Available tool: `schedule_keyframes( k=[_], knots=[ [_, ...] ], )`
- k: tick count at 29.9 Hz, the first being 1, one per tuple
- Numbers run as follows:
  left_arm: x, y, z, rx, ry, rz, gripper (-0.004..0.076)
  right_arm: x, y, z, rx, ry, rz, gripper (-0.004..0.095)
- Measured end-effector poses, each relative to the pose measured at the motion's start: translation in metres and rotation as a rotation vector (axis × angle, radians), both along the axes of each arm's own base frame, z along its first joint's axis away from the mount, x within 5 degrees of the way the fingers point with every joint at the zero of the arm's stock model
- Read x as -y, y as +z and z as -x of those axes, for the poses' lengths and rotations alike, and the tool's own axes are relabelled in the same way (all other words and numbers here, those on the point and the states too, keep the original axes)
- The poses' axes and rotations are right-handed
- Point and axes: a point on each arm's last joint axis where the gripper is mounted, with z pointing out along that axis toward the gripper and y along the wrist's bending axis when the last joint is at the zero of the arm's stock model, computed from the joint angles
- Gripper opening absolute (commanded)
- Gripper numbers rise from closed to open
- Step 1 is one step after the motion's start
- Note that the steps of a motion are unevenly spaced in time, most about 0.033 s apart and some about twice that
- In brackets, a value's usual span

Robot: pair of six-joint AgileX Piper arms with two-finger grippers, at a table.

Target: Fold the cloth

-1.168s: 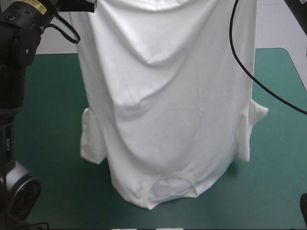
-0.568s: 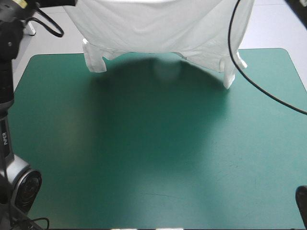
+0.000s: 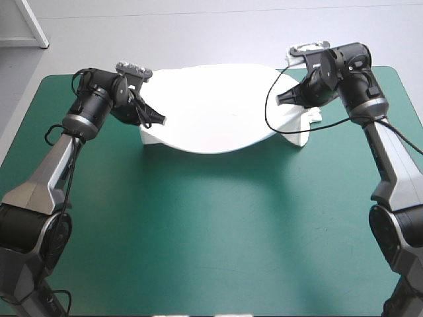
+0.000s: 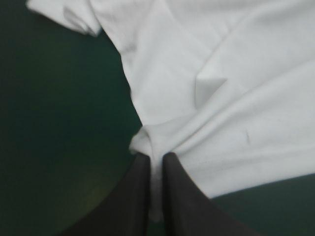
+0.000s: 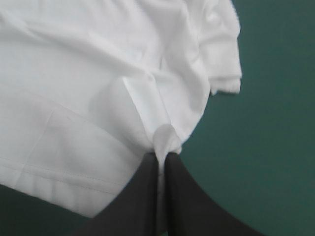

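Observation:
The white T-shirt [image 3: 218,109] hangs stretched between both arms over the far half of the teal-green table, sagging in the middle just above the cover. My left gripper [image 3: 160,120] is shut on the T-shirt at its left edge; its black fingers [image 4: 140,182] pinch a bunched fold of the T-shirt [image 4: 221,98]. My right gripper [image 3: 279,100] is shut on the T-shirt at its right edge, where the fingers [image 5: 172,187] clamp a gathered corner of the T-shirt [image 5: 98,73]. A sleeve [image 3: 309,117] hangs below the right gripper.
The teal-green table cover [image 3: 218,231] spreads bare across the near half in front of the T-shirt. A black cable [image 3: 268,112] loops from the right wrist across the cloth's right part.
Earlier the T-shirt hung high, close to the camera, covering most of the view. Both arms have swung it forward and down toward the table's far half.

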Motion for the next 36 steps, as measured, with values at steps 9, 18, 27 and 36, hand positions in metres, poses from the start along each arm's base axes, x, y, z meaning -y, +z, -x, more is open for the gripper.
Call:
schedule_keyframes(
  k=[9, 18, 27, 36],
  knots=[
    [-0.018, -0.011, 0.098, -0.136, 0.000, 0.077, -0.0010, 0.022, -0.022, 0.095, -0.156, 0.006, 0.013, -0.0018],
    [-0.048, -0.026, 0.206, -0.233, 0.004, 0.067, -0.0010, 0.046, -0.052, 0.213, -0.211, 0.019, -0.056, -0.0018],
    [-0.055, -0.067, 0.255, -0.337, 0.007, 0.115, -0.0008, 0.056, -0.105, 0.271, -0.317, -0.007, -0.104, -0.0017],
    [-0.055, -0.092, 0.264, -0.423, -0.033, 0.105, 0.0323, 0.057, -0.130, 0.279, -0.391, 0.022, -0.076, 0.0650]
  ],
)
